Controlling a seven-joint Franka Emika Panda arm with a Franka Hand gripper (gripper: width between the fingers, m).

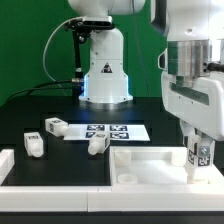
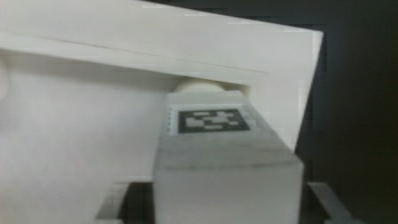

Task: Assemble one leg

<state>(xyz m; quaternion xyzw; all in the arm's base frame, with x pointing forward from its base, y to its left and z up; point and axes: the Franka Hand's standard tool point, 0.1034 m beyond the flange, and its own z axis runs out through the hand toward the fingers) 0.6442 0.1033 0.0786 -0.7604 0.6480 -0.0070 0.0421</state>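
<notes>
The claw (image 1: 201, 156) is grasping one leg (image 1: 201, 153), its fingers pressing on the leg's two opposite sides, as the wrist view (image 2: 217, 200) is also showing. The leg (image 2: 215, 140) is standing upright, with its long axis running vertically in line with the claw and its lower end pointing straight down. One square black-and-white tag is facing the exterior camera and another is facing the wrist camera. The leg is standing in the corner of the white tabletop (image 1: 145, 163) at the exterior view's right. Its far end is lying close against the raised rim of that tabletop (image 2: 107, 110) corner, but I cannot tell whether it is touching. The arm (image 1: 196, 65) is reaching down from above at the exterior view's right, its wrist pointing vertically at the worktop (image 1: 30, 108). Three loose legs (image 1: 55, 126) are lying on their sides on the worktop, well apart from the claw, beside the marker board (image 1: 106, 131).
</notes>
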